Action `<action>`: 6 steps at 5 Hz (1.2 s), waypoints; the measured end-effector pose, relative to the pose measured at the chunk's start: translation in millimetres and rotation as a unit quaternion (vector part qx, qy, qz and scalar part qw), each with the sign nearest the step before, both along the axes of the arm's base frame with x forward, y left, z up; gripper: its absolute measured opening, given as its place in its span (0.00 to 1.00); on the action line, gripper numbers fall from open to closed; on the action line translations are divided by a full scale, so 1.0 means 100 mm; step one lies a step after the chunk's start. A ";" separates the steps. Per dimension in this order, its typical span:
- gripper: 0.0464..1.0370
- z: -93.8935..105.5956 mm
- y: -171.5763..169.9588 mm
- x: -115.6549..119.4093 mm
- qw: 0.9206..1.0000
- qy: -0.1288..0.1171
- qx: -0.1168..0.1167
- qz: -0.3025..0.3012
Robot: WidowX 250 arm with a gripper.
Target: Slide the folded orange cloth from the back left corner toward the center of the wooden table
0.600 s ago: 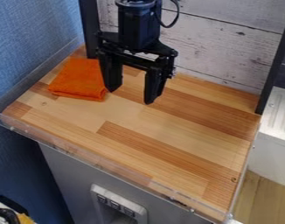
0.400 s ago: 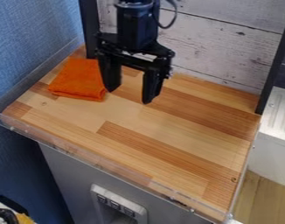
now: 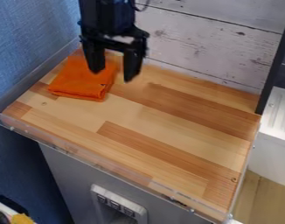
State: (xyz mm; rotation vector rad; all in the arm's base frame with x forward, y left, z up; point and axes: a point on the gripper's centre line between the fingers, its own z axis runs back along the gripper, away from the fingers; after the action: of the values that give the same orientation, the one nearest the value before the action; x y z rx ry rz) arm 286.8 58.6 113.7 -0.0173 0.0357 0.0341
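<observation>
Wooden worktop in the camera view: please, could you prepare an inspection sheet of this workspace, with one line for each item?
Surface: striped light-and-brown wooden worktop, with a clear plastic strip along its front edge.
Main things: folded orange cloth, lying toward the back left corner.
Clutter: small yellow object beyond the worktop, at the lower left; too little visible to identify.
Gripper: black two-finger gripper, open, holding nothing; overlaps the cloth in view, contact cannot be told.
Cables: black cable beside the arm, at the top.
Surroundings: blue wall at left, whitewashed plank panel behind.
</observation>
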 end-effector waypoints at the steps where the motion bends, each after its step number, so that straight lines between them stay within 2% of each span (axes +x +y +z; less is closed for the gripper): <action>1: 0.96 -0.01 0.27 0.23 1.000 -0.014 -0.001 0.008; 3: 0.96 0.00 0.65 0.53 1.000 -0.025 -0.001 0.017; 5: 0.96 0.04 0.91 0.74 1.000 -0.025 0.002 0.013; 6: 0.91 0.08 1.03 0.78 1.000 -0.021 0.006 0.017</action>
State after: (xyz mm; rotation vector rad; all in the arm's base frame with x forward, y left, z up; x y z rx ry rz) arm 364.7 162.1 121.6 -0.0067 -0.0077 0.0688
